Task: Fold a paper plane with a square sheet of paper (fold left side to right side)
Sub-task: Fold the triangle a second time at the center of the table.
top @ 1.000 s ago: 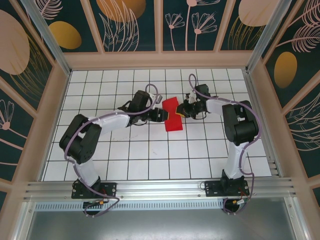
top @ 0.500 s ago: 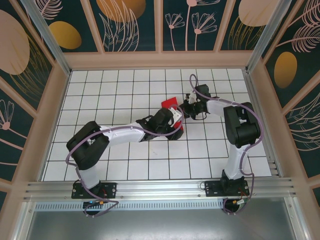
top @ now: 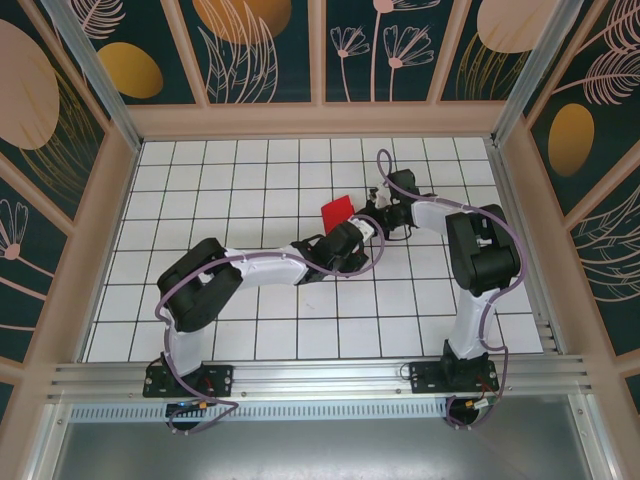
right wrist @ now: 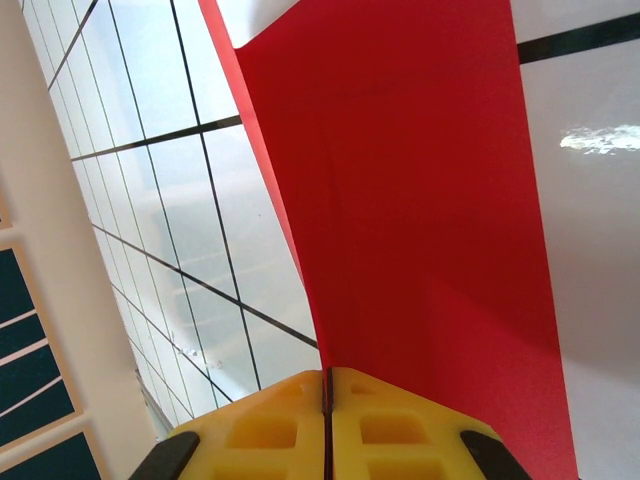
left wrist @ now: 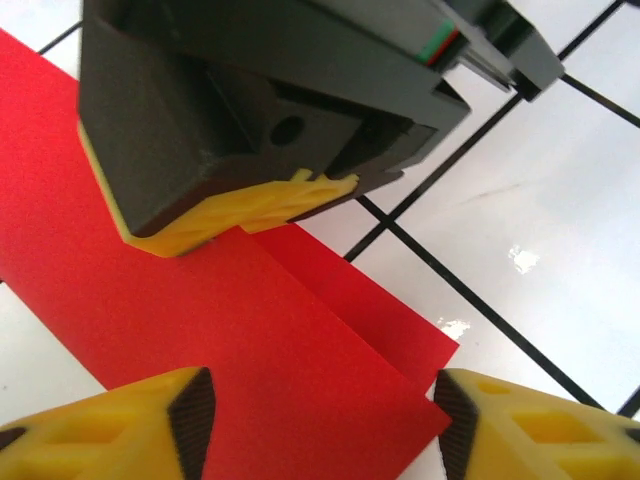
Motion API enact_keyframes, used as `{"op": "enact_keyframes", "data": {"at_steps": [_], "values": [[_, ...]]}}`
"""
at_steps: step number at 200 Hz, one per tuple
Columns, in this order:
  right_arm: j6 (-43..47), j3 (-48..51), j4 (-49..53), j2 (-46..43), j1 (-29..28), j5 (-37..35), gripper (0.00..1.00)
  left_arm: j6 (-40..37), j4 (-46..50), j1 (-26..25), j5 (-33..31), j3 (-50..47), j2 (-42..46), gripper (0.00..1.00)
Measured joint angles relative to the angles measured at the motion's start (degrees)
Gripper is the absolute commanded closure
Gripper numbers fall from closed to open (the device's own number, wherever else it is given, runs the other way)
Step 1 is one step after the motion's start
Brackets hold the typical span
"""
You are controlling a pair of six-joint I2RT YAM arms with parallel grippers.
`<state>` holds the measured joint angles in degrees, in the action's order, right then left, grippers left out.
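**while the right end effector pins the red sheet, the left one hovers parted over its layers**

since the fold needs one side fixed, the square sheet of paper (top: 336, 212) lies near the middle of the tabletop (top: 200, 180), towards the far side, partly hidden in the overhead view by the two arms meeting over it. in the left wrist view the paper (left wrist: 200, 330) lies flat with one layer lapped over another, their edges running side by side towards a corner. in the right wrist view the paper (right wrist: 420, 200) runs out from the fingertips, its left edge curling up off the tiles.

the right end effector (right wrist: 327, 385) has its fingers pressed together on the paper's edge, apparently to anchor it. its yellow pad (left wrist: 250, 205) sits on the red surface.

the left end effector (left wrist: 320, 410) has its fingers apart, holding nothing, straddling the lapped corner. judging by this pose, it is placed to press or slide along the crease.

as for containers, the walled frame (top: 110, 200) around the tabletop encloses paper and arms alike.
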<state>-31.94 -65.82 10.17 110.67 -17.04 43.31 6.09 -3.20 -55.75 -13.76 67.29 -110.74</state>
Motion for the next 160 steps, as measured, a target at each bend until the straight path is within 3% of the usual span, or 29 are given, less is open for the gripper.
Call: {"op": "enact_keyframes", "data": {"at_steps": [33,80,113,160], "values": [[0.04,-0.04,0.74,0.00,0.00,-0.42,0.88,-0.26,-0.04,-0.33,-0.24,0.02,0.00,0.64],[0.09,-0.79,1.81,0.00,-0.02,-1.68,0.84,0.28,-0.02,-0.44,1.31,0.02,0.00,0.81],[0.46,-1.16,2.16,0.00,-0.11,-2.08,0.66,1.07,-0.04,-0.44,2.21,0.00,0.00,0.92],[0.13,0.28,0.61,-3.72,1.64,-2.69,0.36,3.74,-0.46,-0.11,4.39,-0.39,0.00,0.96]]}}
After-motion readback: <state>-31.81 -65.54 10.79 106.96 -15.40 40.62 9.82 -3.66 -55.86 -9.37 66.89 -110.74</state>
